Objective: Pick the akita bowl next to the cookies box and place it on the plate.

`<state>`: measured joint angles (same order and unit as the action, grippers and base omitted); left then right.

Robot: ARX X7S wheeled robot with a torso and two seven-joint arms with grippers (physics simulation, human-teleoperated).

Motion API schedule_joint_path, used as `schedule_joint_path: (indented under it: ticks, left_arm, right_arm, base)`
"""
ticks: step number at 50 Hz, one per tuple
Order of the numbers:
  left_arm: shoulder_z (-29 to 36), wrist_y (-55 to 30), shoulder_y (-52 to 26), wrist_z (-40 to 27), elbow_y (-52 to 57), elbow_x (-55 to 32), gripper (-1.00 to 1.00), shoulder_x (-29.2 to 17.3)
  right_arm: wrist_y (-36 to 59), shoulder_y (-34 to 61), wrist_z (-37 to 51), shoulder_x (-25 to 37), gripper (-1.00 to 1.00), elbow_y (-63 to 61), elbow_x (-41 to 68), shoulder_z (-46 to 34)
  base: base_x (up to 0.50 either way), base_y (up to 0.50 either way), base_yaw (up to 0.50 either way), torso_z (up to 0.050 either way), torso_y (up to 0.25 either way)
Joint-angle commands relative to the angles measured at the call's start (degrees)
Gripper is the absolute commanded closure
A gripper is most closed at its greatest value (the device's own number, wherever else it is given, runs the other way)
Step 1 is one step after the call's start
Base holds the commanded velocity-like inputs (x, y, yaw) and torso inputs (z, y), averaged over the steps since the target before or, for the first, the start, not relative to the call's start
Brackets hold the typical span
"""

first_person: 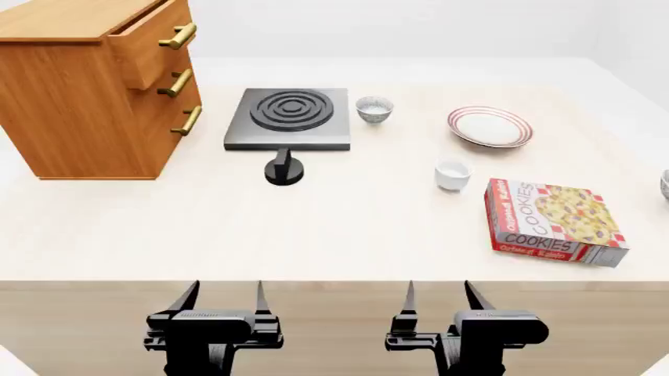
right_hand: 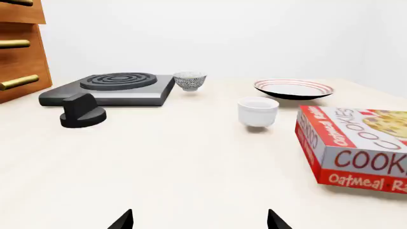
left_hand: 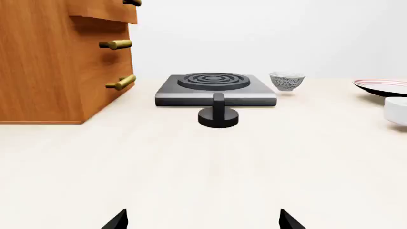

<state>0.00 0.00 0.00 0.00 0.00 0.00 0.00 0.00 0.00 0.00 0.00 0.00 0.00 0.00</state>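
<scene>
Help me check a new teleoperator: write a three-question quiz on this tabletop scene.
1. True or false: the white cup stands on the table, not on the plate.
2. Which lies nearest the cookies box? A. stove B. akita bowl at the head view's right edge C. cabinet
3. Fill in: the left gripper and right gripper are both ____.
Key: 1 true; 2 B; 3 open.

Layout ahead of both open jaw pairs: brown wooden drawer cabinet (first_person: pixel 99 86) far left; flat black stove burner (first_person: pixel 290 117) with its black knob (first_person: pixel 284 170) nearer; grey speckled bowl (first_person: pixel 374 109) just right; red-ringed white plate (first_person: pixel 490 126) beyond plain white cup (first_person: pixel 452 174); red-and-white cookies box (first_person: pixel 552 222) nearest the right jaws, another speckled bowl (first_person: pixel 665 185) right of it
</scene>
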Motion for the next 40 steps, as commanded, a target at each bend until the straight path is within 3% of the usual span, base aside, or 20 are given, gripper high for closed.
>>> schedule_joint_path:
  ticks: [1, 17, 23, 24, 28, 30, 36, 40]
  left_arm:
    - [1.2, 0.4, -0.1, -1.1, -0.5, -0.6, -1.0, -0.9]
    - [4.0, 0.2, 0.1, -3.9, 0.6, -1.9, -1.0, -3.5]
    - [1.3, -8.1, 2.8, -4.9, 21.1, -3.1, -1.0, -6.8]
    - [-0.7, -11.4, 3.2, -7.7, 27.8, -0.1, -1.0, -7.6]
    - [-6.7, -17.2, 4.6, -8.8, 42.2, -1.3, -1.0, -10.0]
    - [-8.3, -14.6, 6.7, -9.2, 43.8, -1.1, -1.0, -10.5]
    - [-20.8, -19.1, 8.8, -10.9, 56.6, -6.9, -1.0, -12.0]
    - [-27.2, -19.6, 11.2, -13.3, 60.0, -9.8, -1.0, -14.2]
  right_arm:
    - [0.6, 0.1, 0.6, 1.1, -1.0, -0.1, 1.0, -1.2]
    - [3.6, 0.1, 3.0, 3.4, -1.0, -3.4, 4.7, -3.2]
    - [15.5, 0.5, 3.9, 7.1, -1.0, -27.0, 13.2, 2.8]
    - [18.7, 1.5, 5.3, 7.7, -1.0, -33.0, 17.6, 6.9]
    - [24.7, 3.3, 9.2, 10.5, -1.0, -44.9, 27.1, 17.0]
    - [26.4, 3.8, 10.4, 11.9, -1.0, -48.1, 30.6, 20.7]
    - [29.0, 4.3, 15.0, 16.1, -1.0, -56.1, 40.6, 32.9]
    - [28.7, 3.6, 15.7, 17.3, -1.0, -57.2, 43.1, 36.1]
  base:
    - [0.0, 0.0, 0.0, 0.0, 0.0]
    - [0.0, 0.0, 0.0, 0.0, 0.0]
    - [0.0, 0.0, 0.0, 0.0, 0.0]
    - [0.0, 0.0, 0.0, 0.0, 0.0]
    - [0.0, 0.0, 0.0, 0.0, 0.0]
    - [0.0, 0.0, 0.0, 0.0, 0.0]
    - [0.0, 0.0, 0.0, 0.0, 0.0]
    - [0.0, 0.0, 0.0, 0.0, 0.0]
